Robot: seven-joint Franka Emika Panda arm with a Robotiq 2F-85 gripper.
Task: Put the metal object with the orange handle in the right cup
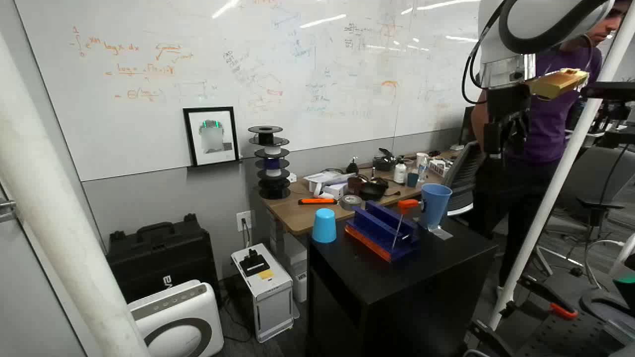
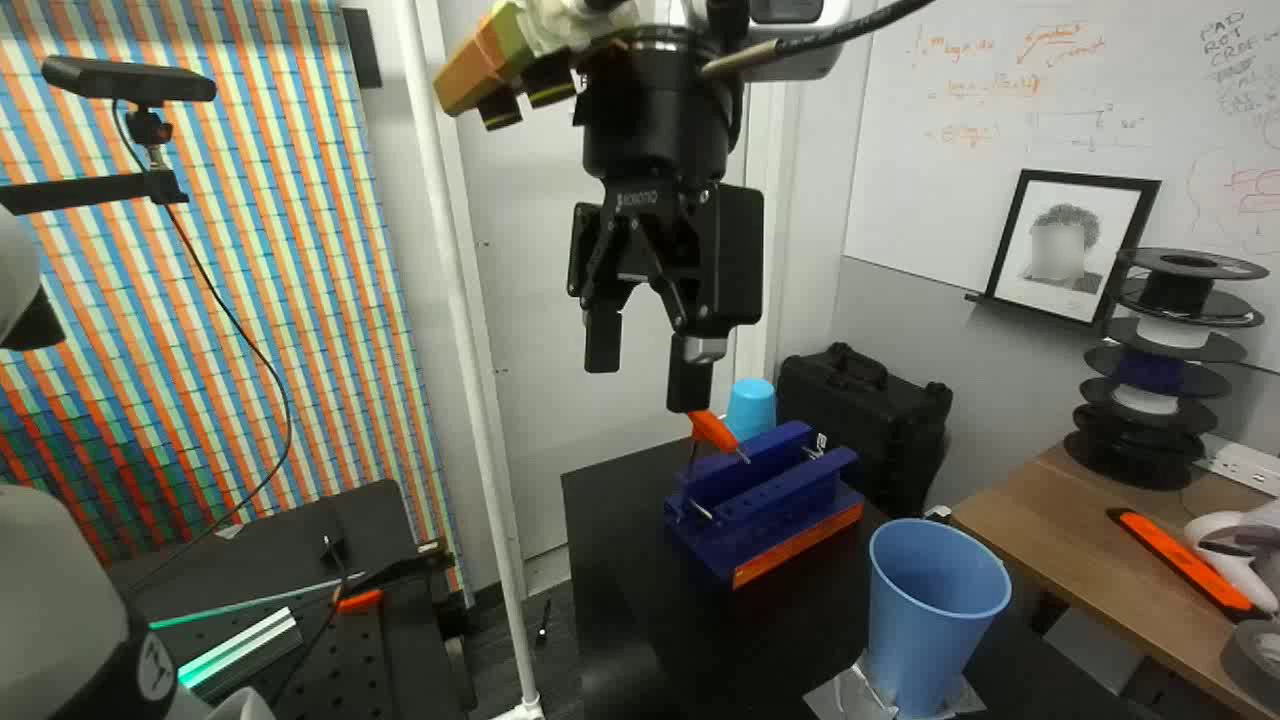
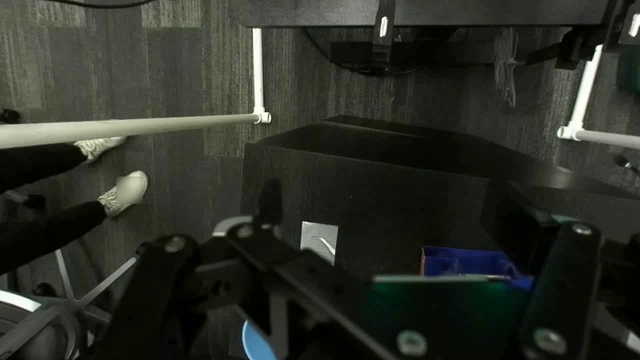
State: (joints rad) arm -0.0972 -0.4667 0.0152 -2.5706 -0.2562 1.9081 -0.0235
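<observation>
The metal object with the orange handle [image 1: 408, 204] leans upright at the blue rack [image 1: 377, 230], its thin shaft pointing down into it. Its orange handle also shows in an exterior view [image 2: 714, 432]; I cannot make it out in the wrist view. The right cup [image 1: 435, 206], a plain blue tumbler, stands upright with tape at its base and shows in an exterior view [image 2: 932, 620]. Only part of its rim shows in the wrist view [image 3: 256, 344]. My gripper [image 2: 646, 362] is open and empty, its fingers apart, high above the black cabinet top [image 2: 660, 600].
A cyan cup [image 1: 324, 225] stands upside down behind the rack's end. A wooden desk [image 1: 292, 218] with clutter adjoins the cabinet. A white pole [image 1: 540, 208] rises beside it. A person [image 1: 550, 109] stands near the arm. A silver tape patch [image 3: 320, 239] lies on the cabinet.
</observation>
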